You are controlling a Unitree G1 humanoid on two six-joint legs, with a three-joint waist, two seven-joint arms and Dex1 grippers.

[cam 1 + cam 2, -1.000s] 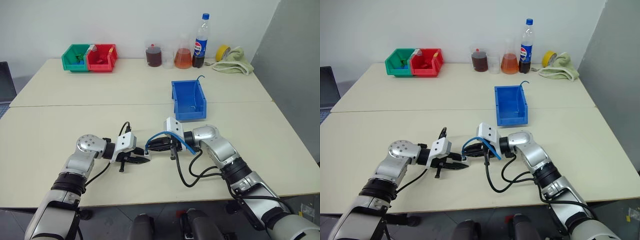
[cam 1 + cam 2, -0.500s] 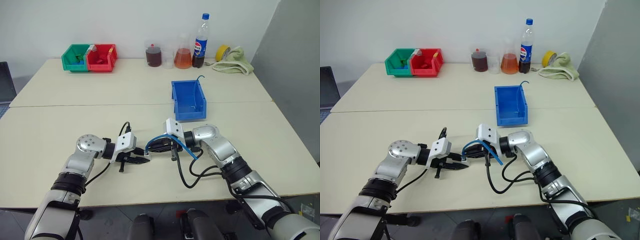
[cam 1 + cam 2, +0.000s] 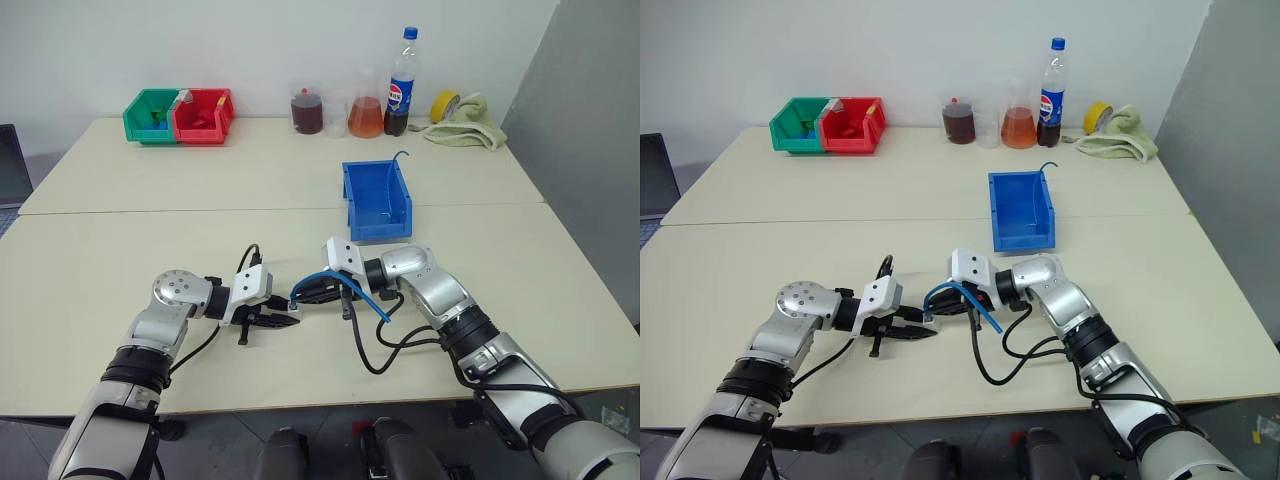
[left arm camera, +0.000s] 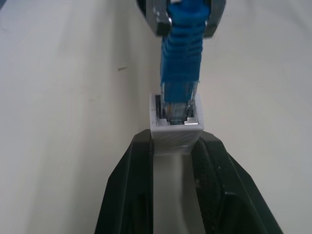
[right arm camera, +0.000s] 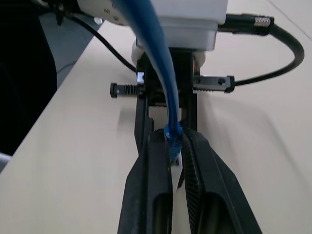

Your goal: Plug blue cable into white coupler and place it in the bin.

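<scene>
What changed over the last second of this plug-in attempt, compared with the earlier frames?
Very little. The right gripper rolled slightly at the wrist while holding the blue cable plug at the white coupler, which the left gripper kept clamped. Neither hand shifted place; nothing was released. The bin stayed put.

- The blue cable (image 4: 181,53) is a thin light-blue cord with a ribbed boot at its plug end. That plug sits in the socket of the white coupler (image 4: 176,130), and the cord arches up behind it.
- The white coupler is a tiny boxy plastic block, held low over the surface with its dark socket face meeting the plug.
- The bin (image 3: 377,200) is a blue rectangular tub standing upright on the surface, well apart from the cable and coupler, farther back.
</scene>
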